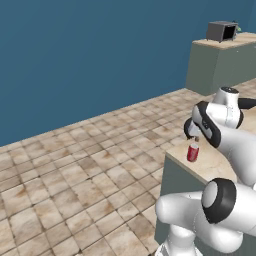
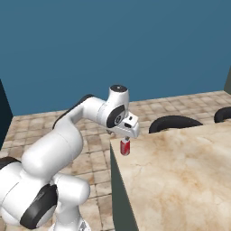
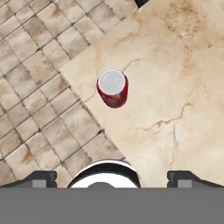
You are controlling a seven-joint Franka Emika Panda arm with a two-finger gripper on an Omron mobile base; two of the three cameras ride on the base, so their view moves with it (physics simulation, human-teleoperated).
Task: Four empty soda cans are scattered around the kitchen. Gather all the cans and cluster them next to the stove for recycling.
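One red soda can [image 3: 112,89] with a silvery top stands upright near the corner of a beige marble counter [image 3: 175,87], close to its edge over the tiled floor. The same soda can [image 1: 193,152] [image 2: 125,147] appears in both base views. My gripper [image 1: 195,139] [image 2: 127,136] [image 3: 113,177] hangs off to one side of the can, well above its top. It is open and holds nothing; its two dark fingertips [image 3: 43,177] stand far apart. The stove is out of view.
Tan tiled floor [image 1: 75,165] runs left of the counter to a blue wall. A dark box-shaped appliance [image 1: 221,31] sits on a far grey-green cabinet [image 1: 215,67]. Dark curved shapes [image 2: 173,122] rise behind the counter's far edge.
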